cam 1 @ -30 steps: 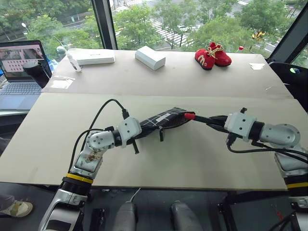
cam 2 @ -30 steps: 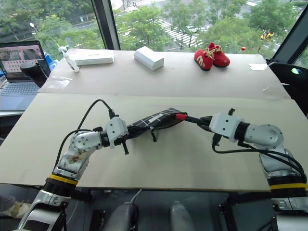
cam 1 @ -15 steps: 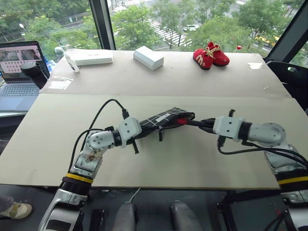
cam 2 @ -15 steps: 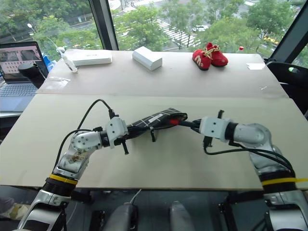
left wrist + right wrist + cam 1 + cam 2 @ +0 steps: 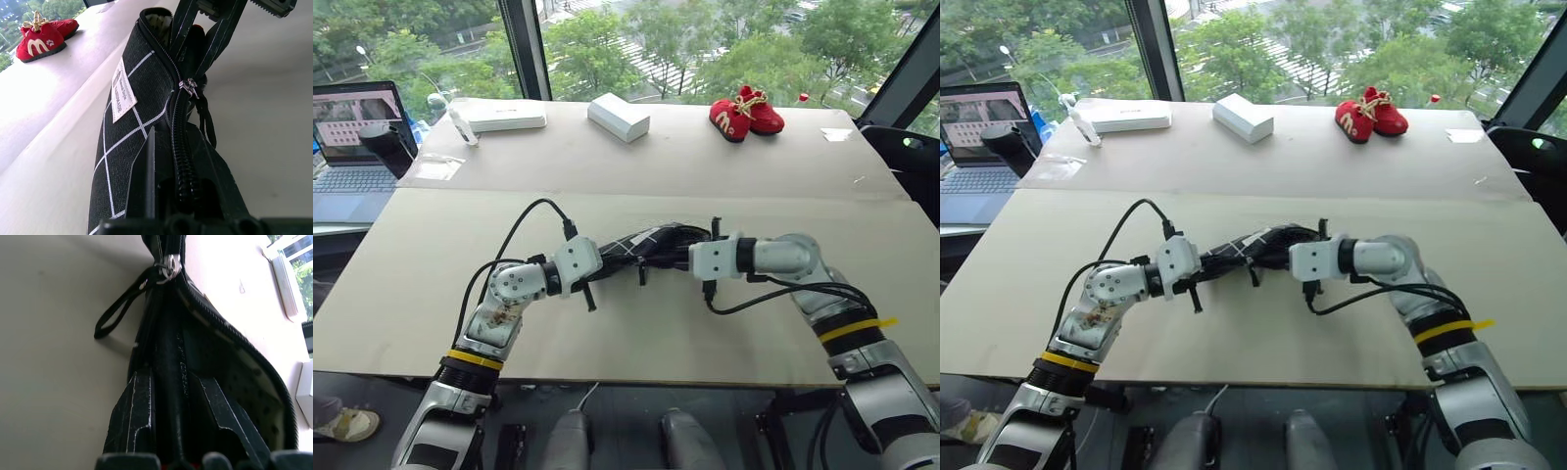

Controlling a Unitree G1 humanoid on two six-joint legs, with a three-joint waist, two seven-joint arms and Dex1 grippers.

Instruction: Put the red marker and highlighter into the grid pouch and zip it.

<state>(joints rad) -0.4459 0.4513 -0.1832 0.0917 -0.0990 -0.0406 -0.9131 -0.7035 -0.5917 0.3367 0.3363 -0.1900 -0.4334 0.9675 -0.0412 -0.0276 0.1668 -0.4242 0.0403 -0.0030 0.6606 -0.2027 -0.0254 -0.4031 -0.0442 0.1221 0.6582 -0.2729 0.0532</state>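
Over the counter [image 5: 431, 255], in the head views, the left gripper [image 5: 599, 266] kept its fingers clamped on the grid pouch [image 5: 641, 245], while the right gripper [image 5: 677, 257] reached into its open end. From the left wrist, the red marker [image 5: 194, 36] sat partly inside; best to feed it in line with the opening. From the right wrist, narrow fingers [image 5: 134, 413] pinched its dark barrel; release only once it is deep

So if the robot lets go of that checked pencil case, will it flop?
Probably. The grid pouch is soft fabric, sagging where the left gripper pinches it. It looks light, held up by one end. Its strap dangles loosely.
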